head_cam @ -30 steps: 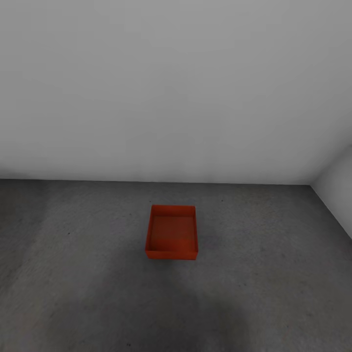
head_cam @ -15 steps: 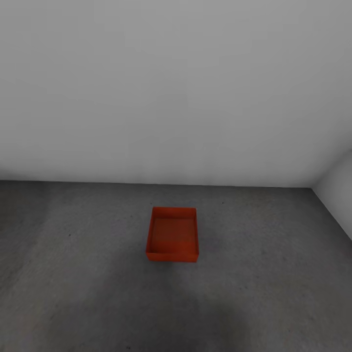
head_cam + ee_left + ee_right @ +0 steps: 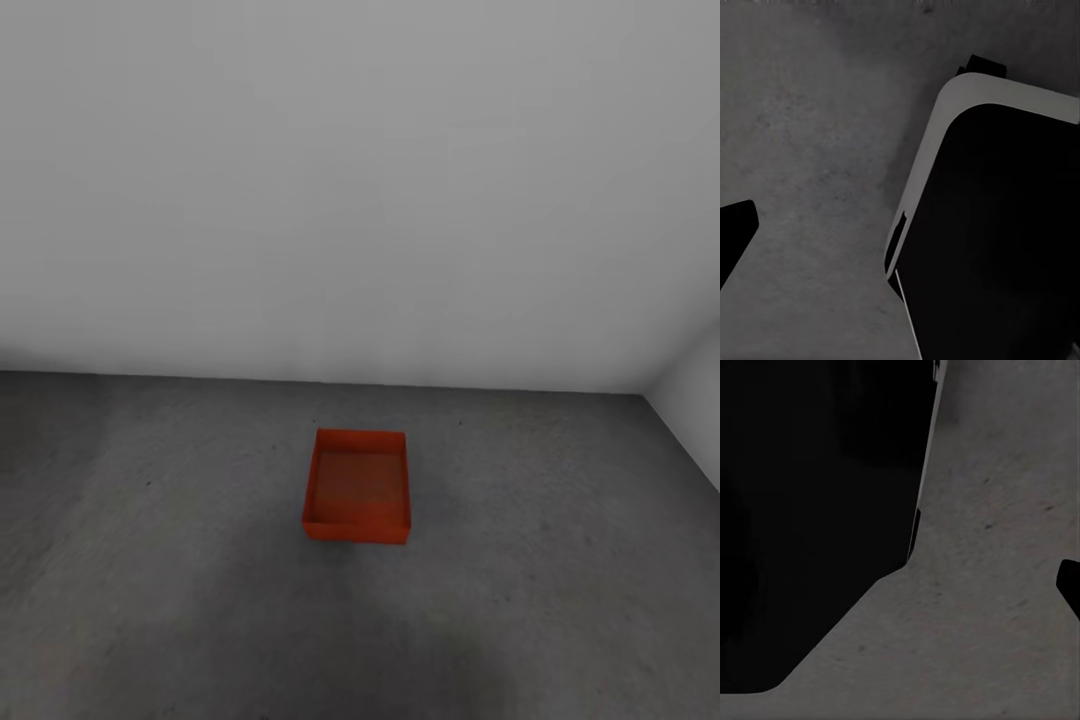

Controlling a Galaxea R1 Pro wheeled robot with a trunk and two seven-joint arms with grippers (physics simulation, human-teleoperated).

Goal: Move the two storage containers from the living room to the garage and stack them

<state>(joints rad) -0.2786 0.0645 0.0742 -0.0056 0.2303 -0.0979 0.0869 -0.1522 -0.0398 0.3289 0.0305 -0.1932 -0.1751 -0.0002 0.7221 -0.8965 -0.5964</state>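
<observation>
A: Where is the storage container [image 3: 356,487] right now?

B: It sits flat on the dark grey floor [image 3: 560,560] of the garage, open side up, well short of the white wall [image 3: 350,180] and away from the corner at the right. It looks empty.

A: Why there?

B: My guess is that this one is meant as the base of the stack. Out in the open, with bare floor all round, it leaves room to roll up and lower a second bin straight into or onto it.

A: And the second container?

B: I see just this one here, so by my reckoning the task is about half done.

A: What about the tools?

B: Both wrist views look down at grey floor past the robot's own dark body [image 3: 997,240]. A dark fingertip [image 3: 735,232] juts in at the edge of the left wrist view, another [image 3: 1071,585] in the right. Whether either tool is open or closed, I cannot tell.
</observation>
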